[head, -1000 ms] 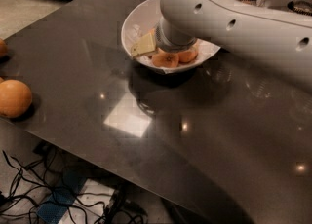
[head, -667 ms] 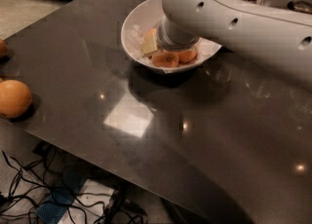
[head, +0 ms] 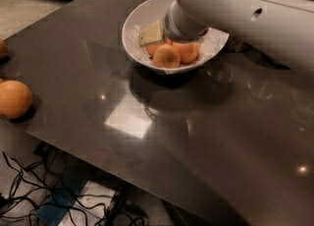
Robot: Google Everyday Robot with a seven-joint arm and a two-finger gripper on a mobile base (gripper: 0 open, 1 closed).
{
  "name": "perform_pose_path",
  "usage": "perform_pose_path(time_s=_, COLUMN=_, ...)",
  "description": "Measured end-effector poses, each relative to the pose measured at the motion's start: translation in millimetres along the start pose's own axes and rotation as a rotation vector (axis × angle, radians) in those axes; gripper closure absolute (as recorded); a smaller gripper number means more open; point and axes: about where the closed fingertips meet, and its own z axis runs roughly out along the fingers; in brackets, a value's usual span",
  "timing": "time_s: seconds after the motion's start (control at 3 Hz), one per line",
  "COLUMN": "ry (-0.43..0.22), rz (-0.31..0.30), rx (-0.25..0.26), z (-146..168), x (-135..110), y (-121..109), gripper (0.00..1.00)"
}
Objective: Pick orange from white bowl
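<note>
oranges: at least two sit in the white bowl (head: 130, 33), both low on the side nearest the camera. The front orange (head: 167, 56) shows its stem dimple, and the second orange (head: 189, 51) is touching it on the right. There's a bit more orange showing behind the front one, can't tell if that's a third fruit.
bowl: wide, glossy, lined with thin white paper (head: 216, 43) that crinkles up over the right rim. It sits toward the far side of the table.
gripper: the gripper (head: 152, 34) is down inside the bowl, just above and left of the oranges. A pale yellowish block in the bowl pokes out past the wrist. Honestly can't tell how far open the gripper is or whether it has hold of anything.
arm: the fat white arm (head: 245, 9) comes in from the upper right and covers the back half of the bowl.
table: the dark, shiny table (head: 147, 146) throws back light patches.
other stuff: a loose orange (head: 13, 98) sits at the table's left edge, well apart from the bowl.
floor: a tangle of cables (head: 29, 195) lies under the near edge.
</note>
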Motion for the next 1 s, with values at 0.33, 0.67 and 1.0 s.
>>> perform_pose_path(time_s=0.33, ry=0.001, rz=0.007, rx=0.004, z=-7.0, x=2.5, y=0.4, gripper=0.09)
perform_pose_path(time_s=0.67, ry=0.013, rz=0.011, rx=-0.006, z=-6.7, x=9.1, y=0.2, gripper=0.0)
perform_pose_path(time_s=1.0, ry=0.013, rz=0.011, rx=-0.006, z=-6.8, x=9.1, y=0.2, gripper=0.0)
